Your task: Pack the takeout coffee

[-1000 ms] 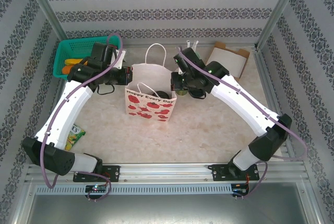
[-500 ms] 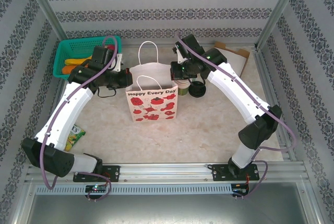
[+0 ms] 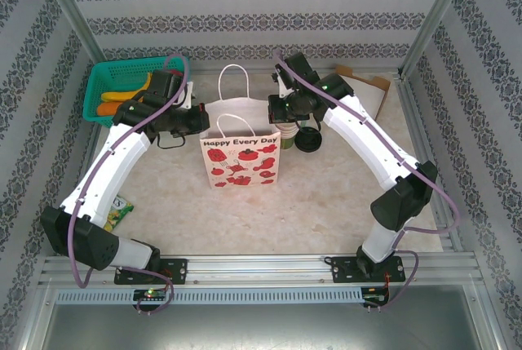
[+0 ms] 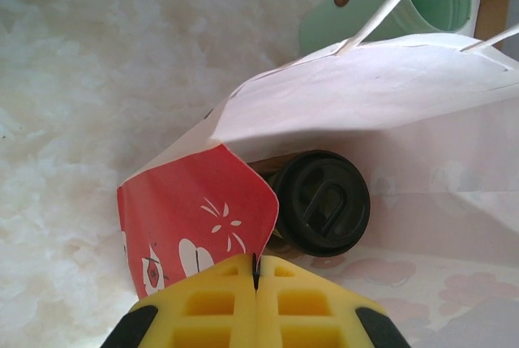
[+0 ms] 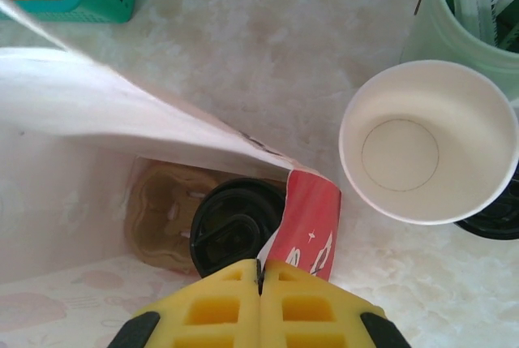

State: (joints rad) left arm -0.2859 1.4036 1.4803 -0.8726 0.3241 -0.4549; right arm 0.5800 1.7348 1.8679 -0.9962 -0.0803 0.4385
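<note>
At lower centre, the left gripper (image 4: 255, 265) and right gripper (image 5: 259, 268), both closed, pinch the bag (image 3: 242, 158) rim, steadying it around the coffee (image 4: 322, 202).

Coffee half buried in the bag, frame edges trimming the rest.
In the left wrist view the takeout coffee (image 4: 320, 202) has its cup wall hidden under its black lid and its left side behind the paper bag (image 4: 365, 88)'s red fold; in the right wrist view that fold covers the lid's right edge. The left gripper (image 4: 256, 277) and right gripper (image 5: 259, 277), both pinched on the fold, are cut off by the bottom edge. The mint-green cup (image 4: 332, 23) runs off the top. Another black lid lies mostly under the paper cup (image 5: 426, 141).
</note>
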